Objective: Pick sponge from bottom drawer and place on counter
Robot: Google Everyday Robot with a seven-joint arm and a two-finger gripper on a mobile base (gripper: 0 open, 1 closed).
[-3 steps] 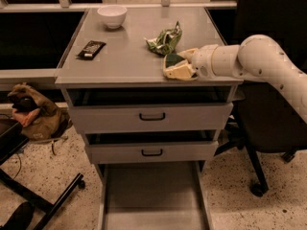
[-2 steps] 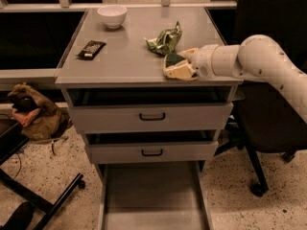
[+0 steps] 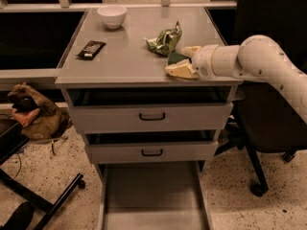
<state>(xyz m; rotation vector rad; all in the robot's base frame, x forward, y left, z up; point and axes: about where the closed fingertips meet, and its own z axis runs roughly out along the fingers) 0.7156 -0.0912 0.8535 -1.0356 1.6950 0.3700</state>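
Observation:
The sponge (image 3: 175, 58), dark green on top, sits on the counter (image 3: 124, 56) near its front right edge, between my gripper's fingers. My gripper (image 3: 183, 61) reaches in from the right on a white arm and is opening around the sponge, with one pale finger (image 3: 191, 50) behind it and one (image 3: 180, 71) in front. The bottom drawer (image 3: 151, 195) is pulled out below, and its grey floor shows nothing on it.
A crumpled green snack bag (image 3: 164, 40) lies just behind the sponge. A black wrapped bar (image 3: 91, 49) and a white bowl (image 3: 112, 16) are on the counter's left. Two upper drawers (image 3: 151, 116) are slightly open. A black chair stands right, a brown bag (image 3: 33, 111) left.

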